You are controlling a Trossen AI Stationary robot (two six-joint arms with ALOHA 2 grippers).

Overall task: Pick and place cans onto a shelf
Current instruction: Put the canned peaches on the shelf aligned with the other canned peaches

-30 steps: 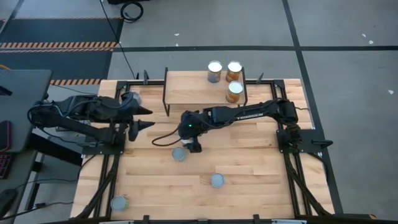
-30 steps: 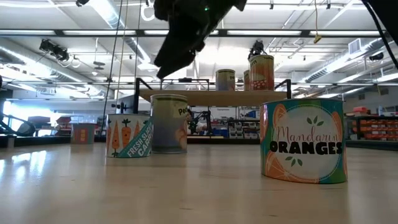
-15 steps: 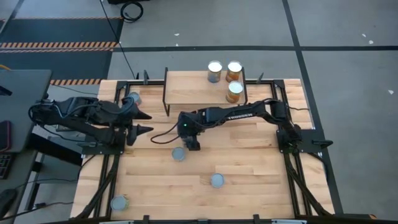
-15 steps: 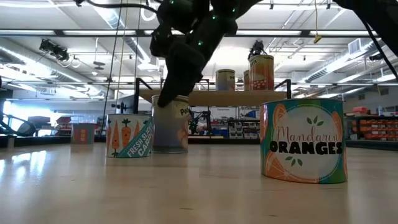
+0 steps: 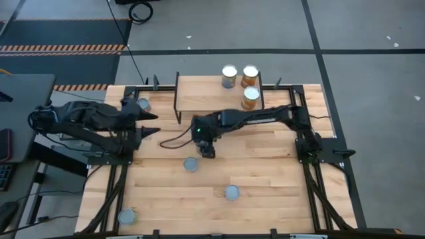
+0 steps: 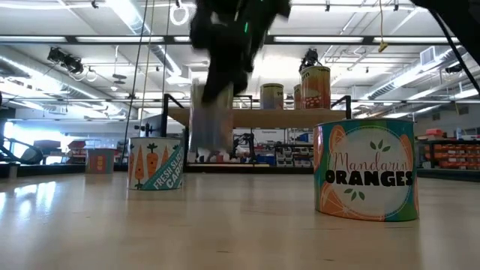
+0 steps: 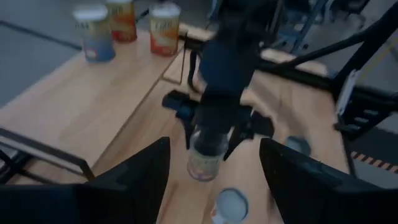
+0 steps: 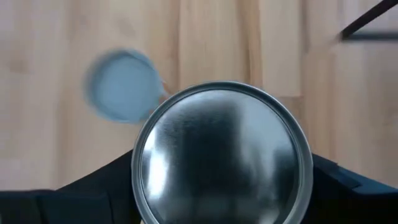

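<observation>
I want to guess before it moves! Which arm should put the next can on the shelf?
The right arm, probably. Its pincer is shut on a can already lifted off the table, near the shelf. The left pincer is open and holds nothing.

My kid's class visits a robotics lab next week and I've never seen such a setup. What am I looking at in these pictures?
Two dark robot arms stand at a wooden table, moving cans onto a low shelf. One picture looks straight down, one looks level across the tabletop, and two come from cameras on the arms' wrists. The right gripper has closed on a can and holds it off the table, near the middle; its wrist camera looks down on that can's shiny lid. The left gripper waits open at the table's left side. Three cans stand on the shelf; others remain on the table, including a mandarin oranges can.
</observation>
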